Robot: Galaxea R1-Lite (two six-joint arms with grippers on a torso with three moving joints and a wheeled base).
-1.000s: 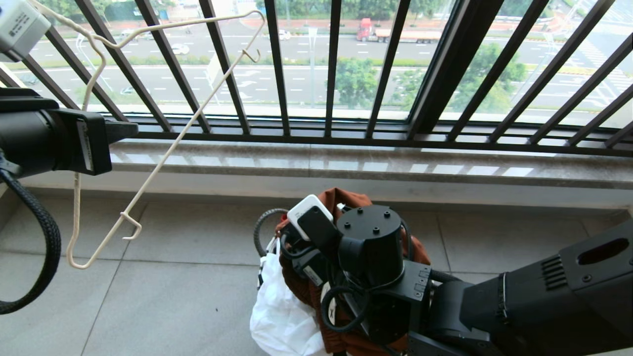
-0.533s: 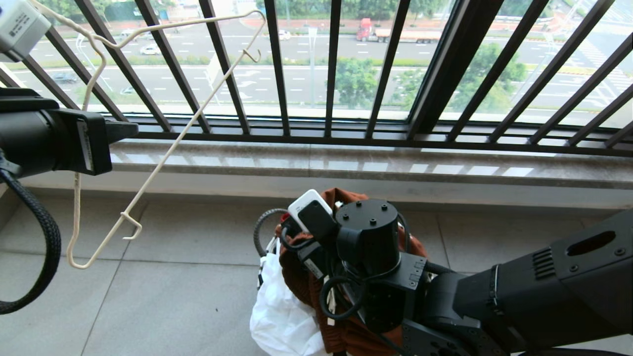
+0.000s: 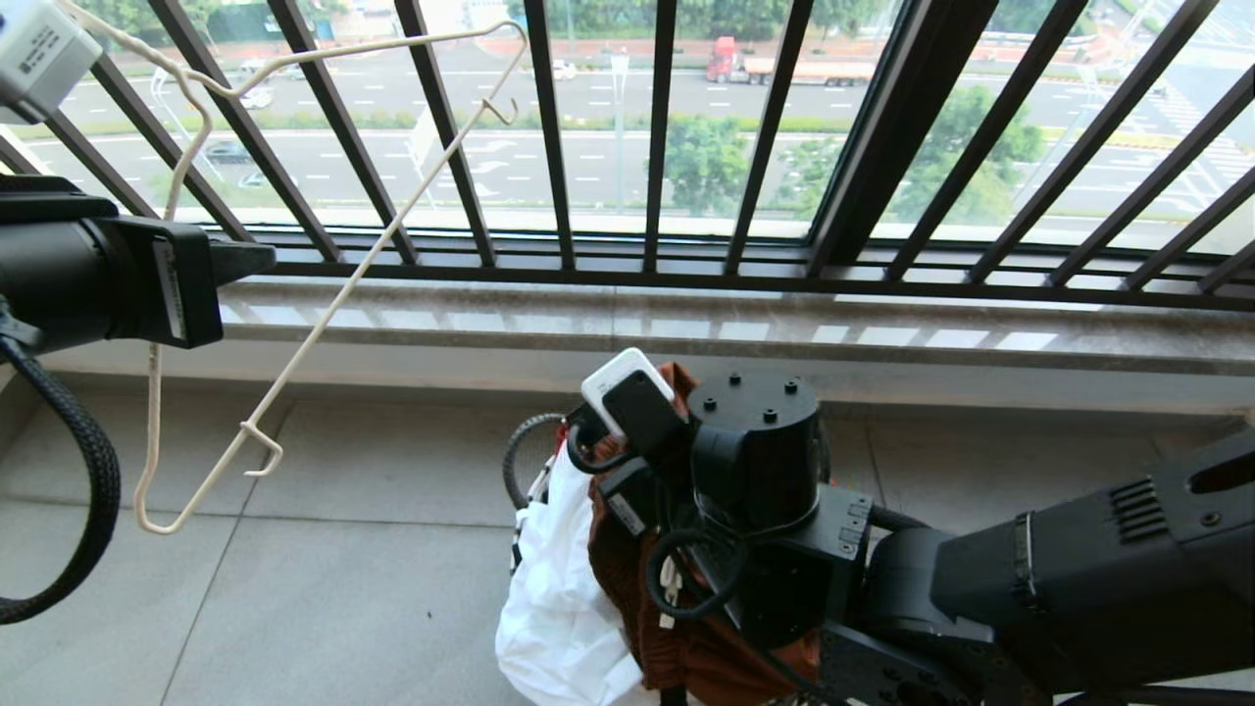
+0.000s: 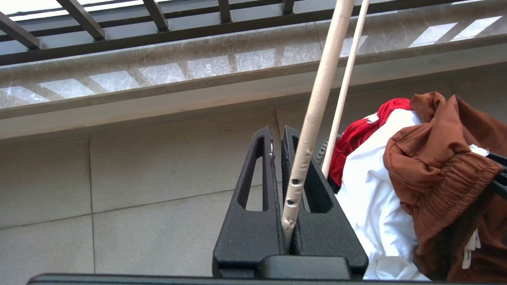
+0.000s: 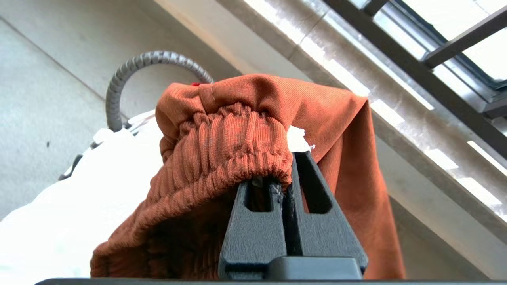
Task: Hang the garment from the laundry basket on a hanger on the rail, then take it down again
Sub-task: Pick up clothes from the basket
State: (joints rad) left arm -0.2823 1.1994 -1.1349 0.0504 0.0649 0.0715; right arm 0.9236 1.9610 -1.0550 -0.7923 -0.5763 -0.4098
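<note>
Below, the right claw (image 5: 283,174) pinches the shorts (image 5: 237,130) beside white cloth (image 3: 559,588); left claw (image 4: 277,146) clamps the hanger (image 3: 324,304).

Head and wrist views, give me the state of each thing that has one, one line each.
Shorts: waistband pinched in right gripper, still on the heap in the basket.
Hanger: off the rail, held tilted in the air.
Left gripper: shut on hanger.
Right gripper: shut on shorts.
Basket: on the floor, clothes heaped in it.
</note>
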